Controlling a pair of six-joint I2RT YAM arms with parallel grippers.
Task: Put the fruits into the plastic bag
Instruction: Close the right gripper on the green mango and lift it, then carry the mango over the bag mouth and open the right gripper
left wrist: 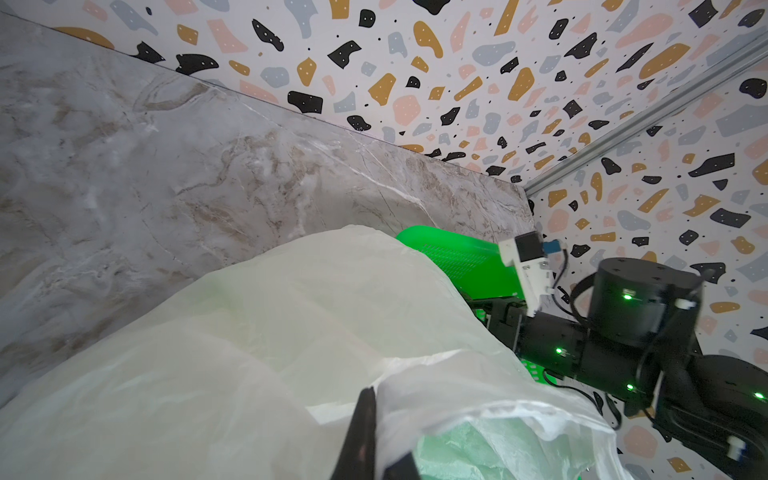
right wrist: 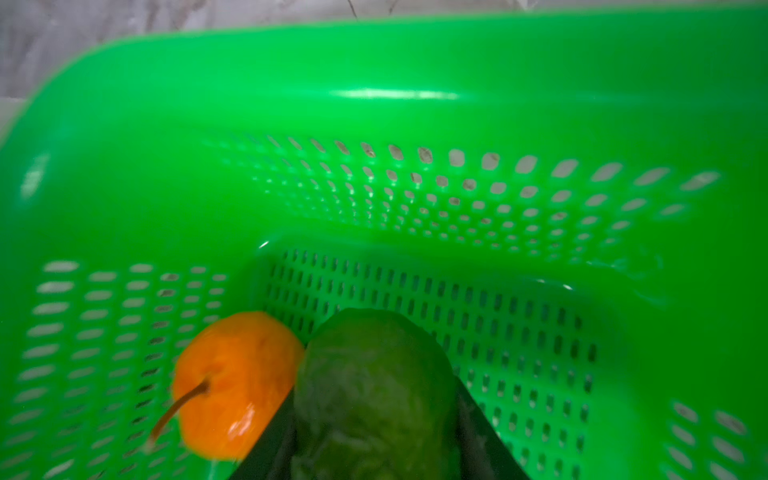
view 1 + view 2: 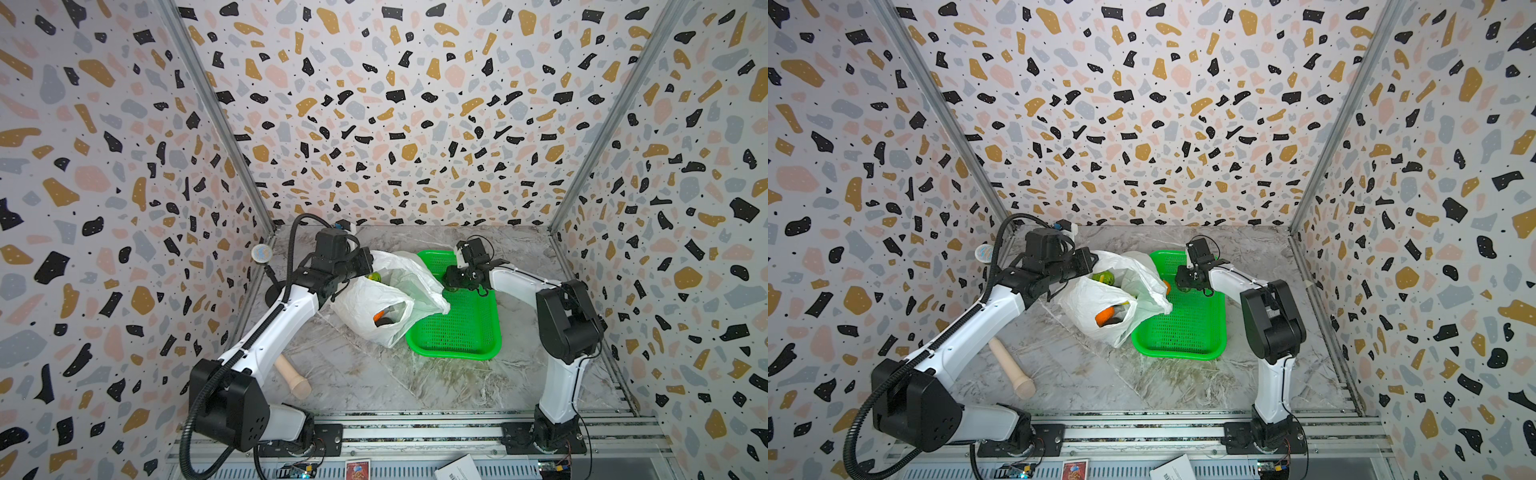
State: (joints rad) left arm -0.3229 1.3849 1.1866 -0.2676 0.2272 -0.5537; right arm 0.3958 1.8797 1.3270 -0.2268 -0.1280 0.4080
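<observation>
The white plastic bag [image 3: 365, 303] [image 3: 1088, 299] lies open beside the green basket [image 3: 453, 353] [image 3: 1175, 351]. My left gripper [image 3: 368, 264] [image 3: 1092, 262] [image 1: 380, 415] is shut on the bag's upper edge and holds its mouth up. Inside the bag a light green fruit [image 3: 376, 277] [image 3: 1104, 277] and an orange [image 3: 380, 316] [image 3: 1105, 316] show. My right gripper [image 3: 451, 280] [image 3: 1179, 280] [image 2: 374, 415] is down in the basket's far end, its fingers pressed on both sides of a dark green avocado [image 2: 374, 365]. A second orange [image 2: 232, 382] [image 3: 1167, 286] lies against that avocado.
A beige peg-like cylinder [image 3: 293, 376] [image 3: 1013, 370] lies on the marble table near my left arm. A black stand with a round whitish top stands by the left wall. The bag drapes over the basket's left rim. Basket walls [image 2: 374, 104] rise close around my right gripper.
</observation>
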